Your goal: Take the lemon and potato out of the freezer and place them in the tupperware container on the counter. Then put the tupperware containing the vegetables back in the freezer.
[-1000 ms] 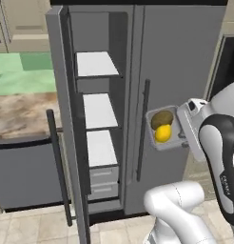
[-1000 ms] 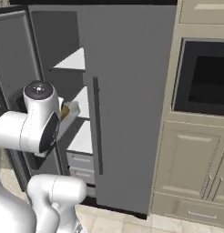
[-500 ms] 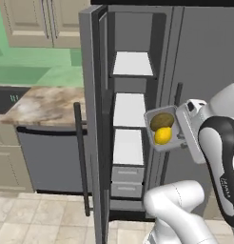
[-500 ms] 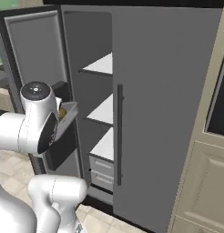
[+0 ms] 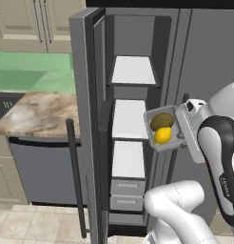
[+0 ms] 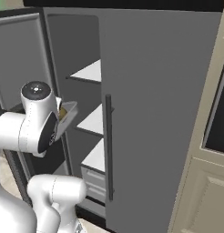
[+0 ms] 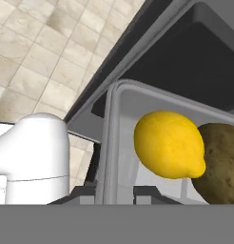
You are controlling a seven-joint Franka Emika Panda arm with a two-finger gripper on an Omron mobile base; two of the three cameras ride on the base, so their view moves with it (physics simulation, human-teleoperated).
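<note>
Base swung toward freezer, hand clamped on tupperware container, potato half cut off

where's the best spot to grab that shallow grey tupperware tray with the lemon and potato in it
By its low flared wall. The shallow grey translucent tray is thin-walled and open-topped, so pinch one short-end rim, as the two-finger gripper does, keeping it level so the yellow lemon and brown potato stay inside.

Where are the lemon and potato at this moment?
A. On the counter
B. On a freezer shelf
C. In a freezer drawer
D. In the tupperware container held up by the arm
D: the lemon and potato lie together in the tupperware container, held in front of the open freezer.
</note>
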